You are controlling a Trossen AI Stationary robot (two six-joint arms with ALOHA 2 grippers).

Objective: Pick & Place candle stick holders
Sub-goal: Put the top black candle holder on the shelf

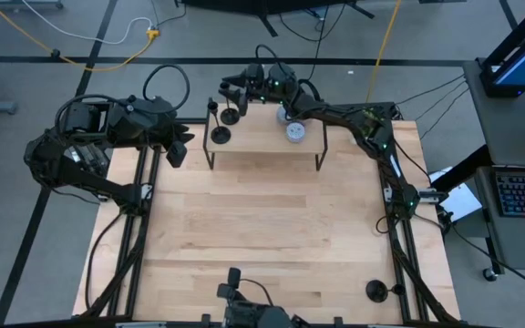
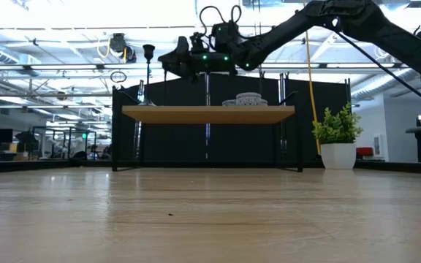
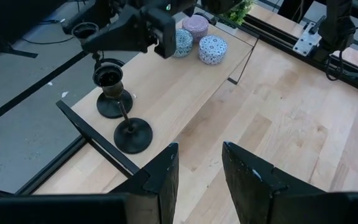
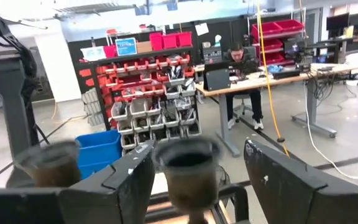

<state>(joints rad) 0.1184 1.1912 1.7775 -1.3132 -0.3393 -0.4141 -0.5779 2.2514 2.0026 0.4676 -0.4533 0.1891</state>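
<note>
Two black candle stick holders stand on their disc bases at the left end of a low wooden shelf (image 1: 262, 150) at the table's far side. The nearer one (image 3: 132, 134) stands free. The farther one (image 1: 231, 117) has its cup (image 4: 185, 160) between the open fingers of my right gripper (image 4: 197, 149), which reaches in level from the right. There is a clear gap to one finger; the other is very close. A third holder (image 1: 376, 291) stands on the table near the front right corner. My left gripper (image 3: 197, 180) waits open at the table's left, beside the shelf's left end.
Three round patterned pucks (image 3: 197, 38) sit on the shelf's right half, under my right arm. The shelf stands on thin black legs (image 1: 210, 155). Bare wood (image 1: 262, 228) stretches between the shelf and the front edge. A potted plant (image 2: 336, 139) stands at the table's far right corner.
</note>
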